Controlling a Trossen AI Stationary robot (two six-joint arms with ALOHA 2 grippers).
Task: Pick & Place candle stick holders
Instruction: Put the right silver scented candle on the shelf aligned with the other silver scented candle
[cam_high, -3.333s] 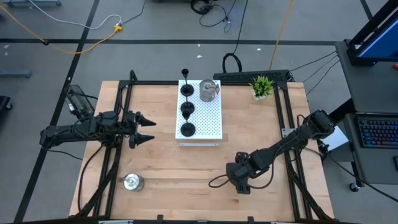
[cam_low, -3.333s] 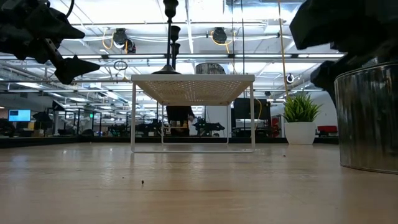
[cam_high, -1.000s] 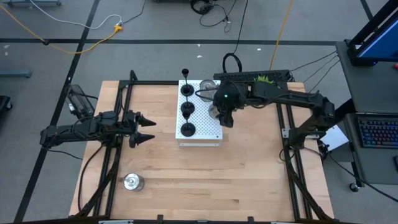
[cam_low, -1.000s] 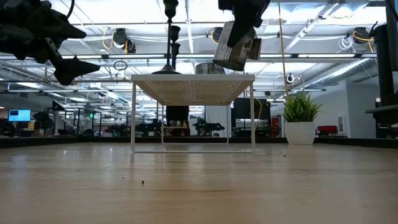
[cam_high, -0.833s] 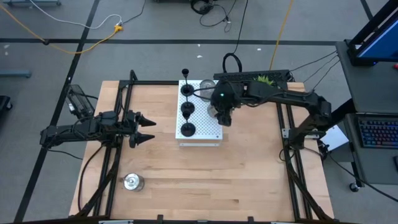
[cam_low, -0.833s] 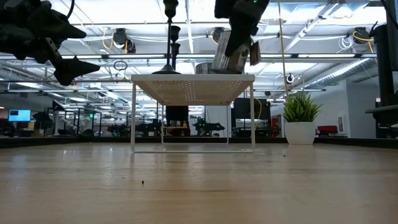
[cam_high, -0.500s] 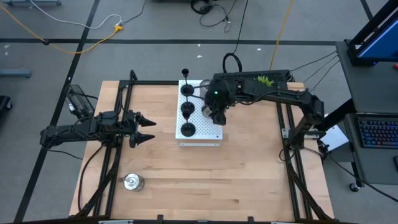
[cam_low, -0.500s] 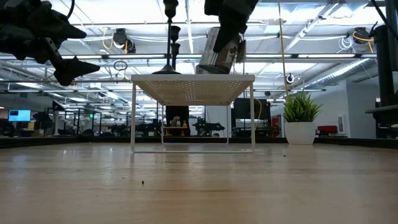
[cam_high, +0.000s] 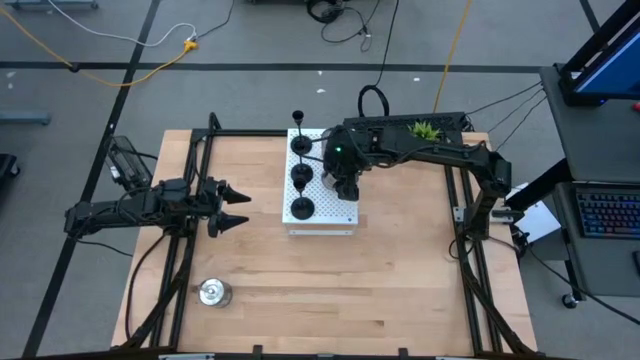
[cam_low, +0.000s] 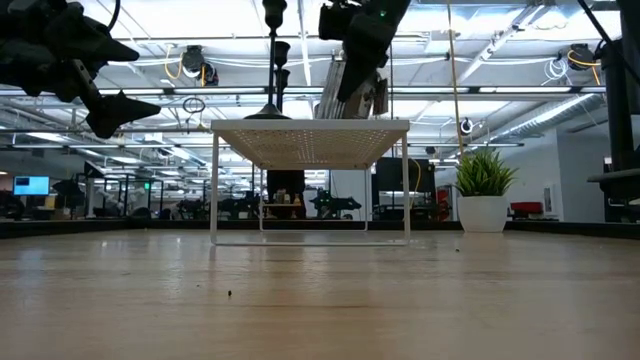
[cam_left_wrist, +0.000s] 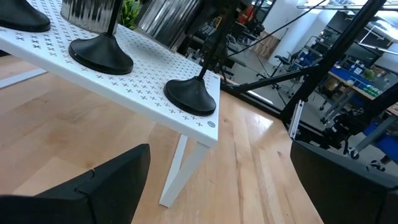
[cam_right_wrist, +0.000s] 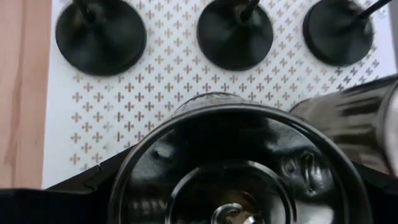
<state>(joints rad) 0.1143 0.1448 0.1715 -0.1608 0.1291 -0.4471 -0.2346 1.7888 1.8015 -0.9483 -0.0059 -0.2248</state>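
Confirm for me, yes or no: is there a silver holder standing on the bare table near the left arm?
Yes: in the high view a silver holder stands alone on the wooden table, nearer the left gripper than the white board.

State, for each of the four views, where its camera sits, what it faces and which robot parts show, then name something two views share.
High: above the table, looking straight down; both arms, white board, silver holder near the front.
Low: at table-top height, looking level at the board; left tool and right tool hang above.
Left wrist: past its own two fingers toward the board's black holders.
Right wrist: straight down over the board onto the silver holder it grips.
Shared: the three black holders, in the high and right wrist views.
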